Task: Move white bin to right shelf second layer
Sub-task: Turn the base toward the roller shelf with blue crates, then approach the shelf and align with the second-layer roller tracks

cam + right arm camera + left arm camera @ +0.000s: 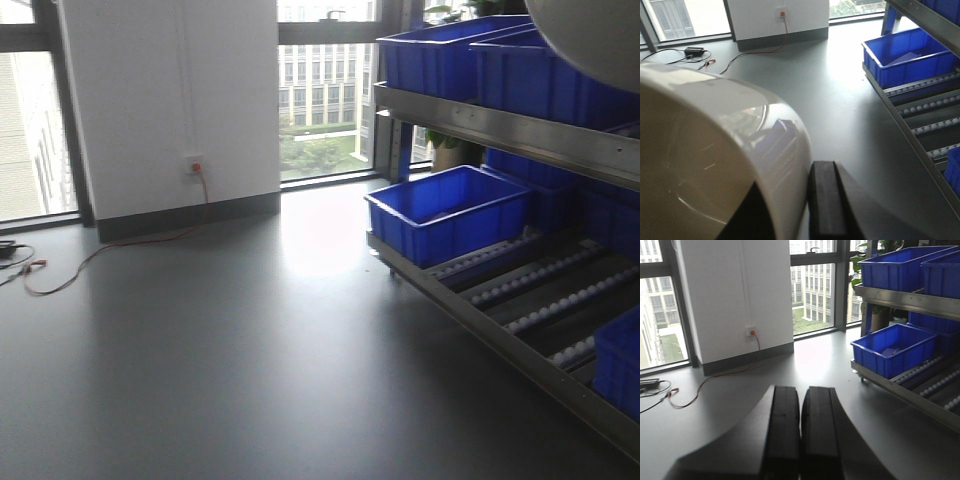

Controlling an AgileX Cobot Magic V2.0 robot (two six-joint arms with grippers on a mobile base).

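Note:
The white bin (715, 140) fills the left of the right wrist view, cream-white and smooth. My right gripper (790, 176) is shut on its wall: one black finger (826, 200) lies outside, the other shows dark inside. In the front view the bin's rounded base (592, 38) hangs at the top right, above the right shelf. The shelf's roller level (560, 290) with its steel front rail (480, 325) lies low at the right, and shows in the right wrist view (930, 107). My left gripper (801, 390) is shut and empty above the floor.
Blue crates sit on the roller level (448, 212) and on the upper level (450, 55); another blue crate (620, 360) is at the near right. An orange cable (110, 245) runs over the grey floor from a wall socket (195, 165).

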